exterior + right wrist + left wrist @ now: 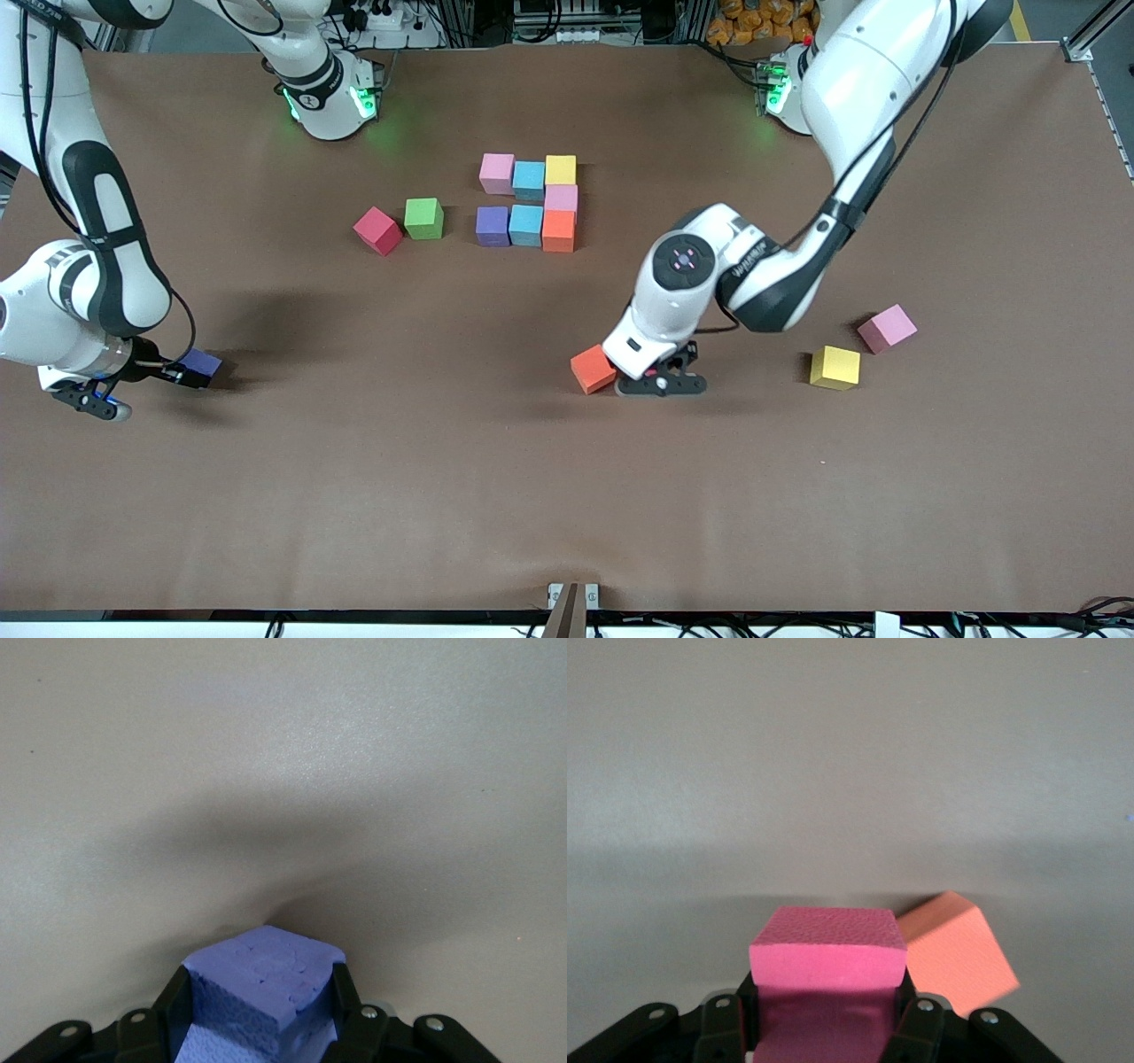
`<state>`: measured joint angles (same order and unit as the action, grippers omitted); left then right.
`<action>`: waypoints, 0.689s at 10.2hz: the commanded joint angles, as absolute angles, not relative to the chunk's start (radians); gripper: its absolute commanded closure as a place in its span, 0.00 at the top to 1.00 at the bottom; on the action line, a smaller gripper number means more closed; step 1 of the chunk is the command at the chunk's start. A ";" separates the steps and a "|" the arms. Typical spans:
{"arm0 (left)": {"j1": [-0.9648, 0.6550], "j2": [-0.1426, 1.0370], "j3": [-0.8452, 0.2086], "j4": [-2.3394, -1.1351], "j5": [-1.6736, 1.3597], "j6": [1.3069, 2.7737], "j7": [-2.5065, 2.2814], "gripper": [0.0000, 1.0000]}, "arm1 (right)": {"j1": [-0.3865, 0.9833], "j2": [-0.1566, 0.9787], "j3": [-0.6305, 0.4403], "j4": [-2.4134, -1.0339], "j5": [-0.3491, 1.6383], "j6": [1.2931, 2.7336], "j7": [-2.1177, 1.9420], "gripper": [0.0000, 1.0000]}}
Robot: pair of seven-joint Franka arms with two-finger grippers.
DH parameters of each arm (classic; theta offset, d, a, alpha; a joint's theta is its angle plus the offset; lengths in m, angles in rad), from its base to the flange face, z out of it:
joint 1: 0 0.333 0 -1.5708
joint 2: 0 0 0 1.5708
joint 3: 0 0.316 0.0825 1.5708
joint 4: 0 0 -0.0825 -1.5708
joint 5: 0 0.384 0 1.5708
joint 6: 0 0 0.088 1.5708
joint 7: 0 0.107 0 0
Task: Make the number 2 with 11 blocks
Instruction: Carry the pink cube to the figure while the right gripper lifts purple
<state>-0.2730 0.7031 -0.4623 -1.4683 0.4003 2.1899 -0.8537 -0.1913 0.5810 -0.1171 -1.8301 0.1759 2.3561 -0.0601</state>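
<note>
Seven adjoining cubes form a partial digit: pink (497,173), cyan (529,180) and yellow (560,169) in the row farthest from the front camera, pink (561,198) below the yellow, then purple (493,225), cyan (525,224) and orange (558,230). My left gripper (660,381) is raised over the table, shut on a deep pink cube (828,952) that the hand hides in the front view. An orange cube (593,369) sits below it (957,952). My right gripper (197,368) is shut on a purple cube (266,966), low near the right arm's end.
A red cube (377,230) and a green cube (423,218) sit beside the digit toward the right arm's end. A yellow cube (834,367) and a pink cube (887,328) lie loose toward the left arm's end. The brown table (567,496) is bare nearer the front camera.
</note>
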 commanded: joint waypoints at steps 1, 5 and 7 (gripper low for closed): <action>-0.328 0.676 -0.456 -1.483 0.405 2.174 -0.949 0.00 | -0.184 0.551 -0.124 -1.862 0.178 2.355 -0.113 0.31; -0.412 0.681 -0.454 -1.483 0.405 2.174 -1.072 0.00 | -0.184 0.494 -0.123 -1.862 0.178 2.355 -0.153 0.35; -0.458 0.687 -0.453 -1.462 0.403 2.175 -1.144 0.00 | -0.183 0.462 -0.121 -1.861 0.181 2.329 -0.210 0.35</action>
